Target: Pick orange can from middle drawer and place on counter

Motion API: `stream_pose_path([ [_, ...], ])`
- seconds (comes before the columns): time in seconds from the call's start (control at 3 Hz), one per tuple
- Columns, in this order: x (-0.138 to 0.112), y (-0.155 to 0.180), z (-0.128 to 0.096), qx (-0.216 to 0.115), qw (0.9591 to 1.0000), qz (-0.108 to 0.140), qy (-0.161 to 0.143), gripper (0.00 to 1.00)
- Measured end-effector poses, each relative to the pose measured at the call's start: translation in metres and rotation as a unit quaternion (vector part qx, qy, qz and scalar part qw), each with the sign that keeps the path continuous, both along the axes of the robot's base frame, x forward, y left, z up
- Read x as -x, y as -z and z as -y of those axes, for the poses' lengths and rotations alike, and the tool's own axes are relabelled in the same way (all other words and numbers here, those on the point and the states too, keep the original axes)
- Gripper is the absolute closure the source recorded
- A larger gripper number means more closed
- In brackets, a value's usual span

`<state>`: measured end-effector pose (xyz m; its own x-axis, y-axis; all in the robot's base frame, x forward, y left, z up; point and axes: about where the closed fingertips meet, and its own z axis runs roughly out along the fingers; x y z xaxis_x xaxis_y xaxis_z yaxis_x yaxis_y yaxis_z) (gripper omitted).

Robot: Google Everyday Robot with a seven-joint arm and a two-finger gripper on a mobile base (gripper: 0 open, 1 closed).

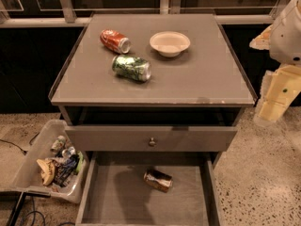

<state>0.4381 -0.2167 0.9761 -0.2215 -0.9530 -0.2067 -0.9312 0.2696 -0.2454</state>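
The orange can (157, 180) lies on its side on the bare bottom of the open middle drawer (117, 199), near the drawer's back centre. The counter (197, 79) is the flat grey cabinet top above it. My gripper (272, 108) hangs off the counter's right side, higher than its front edge, well above and to the right of the can. It holds nothing that I can see.
A red can (115, 40), a green can (131, 68) and a white bowl (170, 43) sit on the counter. A shut drawer front with a knob (152, 141) overhangs the open drawer. A plastic bin of trash (47, 166) stands on the floor at left.
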Motion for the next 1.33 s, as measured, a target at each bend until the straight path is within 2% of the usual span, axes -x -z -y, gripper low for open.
stream_pose_path([
  [0.33, 0.001, -0.002, -0.001, -0.002, 1.0, 0.006, -0.001, 0.0],
  [0.67, 0.007, 0.009, -0.004, -0.03, 0.9995, 0.003, -0.001, 0.0],
  [1.0, 0.018, 0.039, -0.013, -0.08, 0.9968, -0.003, -0.001, 0.0],
  [1.33, 0.033, 0.075, -0.028, -0.132, 0.9912, 0.003, -0.007, 0.0],
])
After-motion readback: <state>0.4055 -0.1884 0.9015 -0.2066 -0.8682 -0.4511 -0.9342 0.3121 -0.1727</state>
